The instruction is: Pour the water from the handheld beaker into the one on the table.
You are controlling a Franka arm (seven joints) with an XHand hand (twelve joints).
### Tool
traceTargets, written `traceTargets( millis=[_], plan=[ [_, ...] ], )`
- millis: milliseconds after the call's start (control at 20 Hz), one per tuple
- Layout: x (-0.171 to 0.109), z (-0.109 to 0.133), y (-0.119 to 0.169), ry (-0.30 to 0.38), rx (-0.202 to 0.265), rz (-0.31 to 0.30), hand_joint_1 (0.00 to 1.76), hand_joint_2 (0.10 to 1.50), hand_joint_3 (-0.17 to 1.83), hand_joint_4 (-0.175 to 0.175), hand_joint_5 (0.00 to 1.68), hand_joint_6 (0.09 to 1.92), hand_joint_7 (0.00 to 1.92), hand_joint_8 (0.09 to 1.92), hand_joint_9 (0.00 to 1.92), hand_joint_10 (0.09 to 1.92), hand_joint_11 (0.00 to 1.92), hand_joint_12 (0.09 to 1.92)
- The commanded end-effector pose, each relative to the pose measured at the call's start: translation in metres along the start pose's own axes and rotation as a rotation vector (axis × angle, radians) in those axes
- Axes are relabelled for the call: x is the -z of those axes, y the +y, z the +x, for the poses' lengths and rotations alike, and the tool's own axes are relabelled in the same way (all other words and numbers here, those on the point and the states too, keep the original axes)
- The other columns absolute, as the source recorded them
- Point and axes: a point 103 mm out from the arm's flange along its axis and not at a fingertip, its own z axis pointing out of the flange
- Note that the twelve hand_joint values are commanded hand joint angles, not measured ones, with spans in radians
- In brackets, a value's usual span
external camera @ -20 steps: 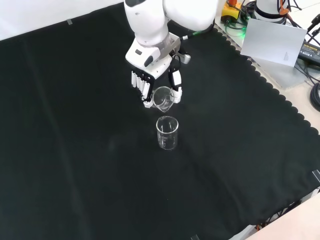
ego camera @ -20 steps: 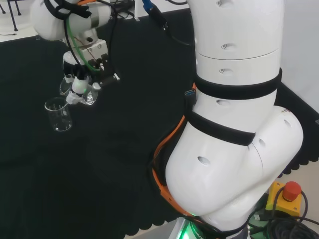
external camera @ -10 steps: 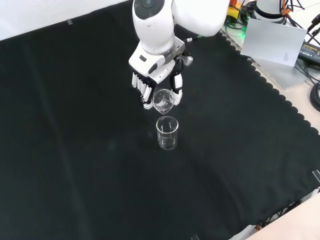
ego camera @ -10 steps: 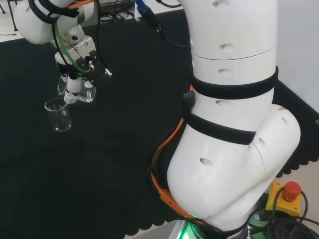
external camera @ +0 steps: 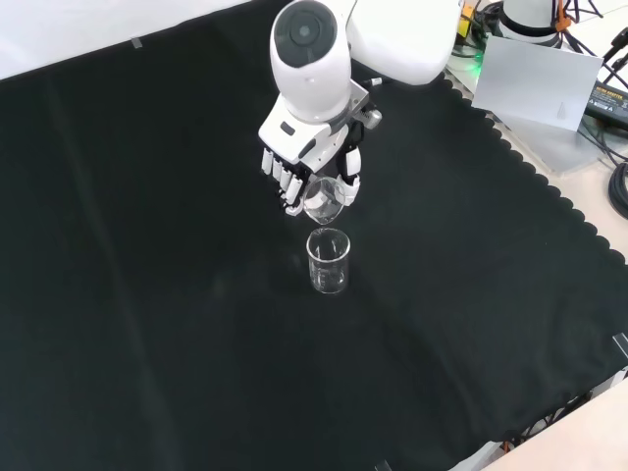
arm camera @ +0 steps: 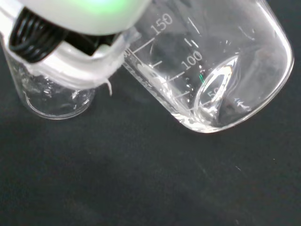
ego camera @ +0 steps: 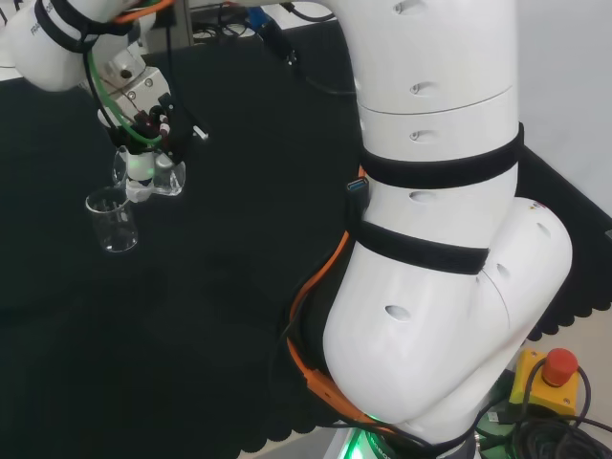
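Hidden: in the head view the hand (ego camera: 145,158) is largely covered by the arm's own wrist and green cable; how much water lies in either glass cannot be made out
Hand: its fingers (external camera: 287,179) are curled round the held beaker (external camera: 322,199), with the thumb on the opposite side in the front view
Held beaker: it is tipped over, its mouth turned down toward the glass below; in the wrist view its printed scale and rounded base (arm camera: 221,80) are seen close, with a blurred white part of the hand across its upper side
Standing beaker: it is set upright on the black cloth (external camera: 147,294), just below the held one in the front view (external camera: 328,261) and to the lower left of the hand in the head view (ego camera: 112,220); whether the two glasses touch cannot be told
Around: a red button (ego camera: 559,366) on a yellow box is seen at the lower right of the head view; a grey sheet (external camera: 535,83) lies beyond the cloth's scalloped edge in the front view
In the way: the arm's big white links (ego camera: 440,239) cover the right of the head view
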Motion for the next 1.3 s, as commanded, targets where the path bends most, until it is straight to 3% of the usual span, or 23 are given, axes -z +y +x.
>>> traceTargets(
  millis=[50, 1300],
  plan=[
    [0.003, 0.006, 0.001, -0.054, -0.004, 0.027, 1.12, 0.60, 0.97, 0.017, 1.08, 1.17, 1.42, 1.00, 1.21, 1.10, 1.08, 0.95],
    [0.012, 0.018, 0.005, -0.157, -0.029, 0.103, 1.12, 0.60, 0.99, 0.004, 1.07, 1.19, 1.40, 1.03, 1.21, 1.12, 1.10, 0.94]
  ],
)
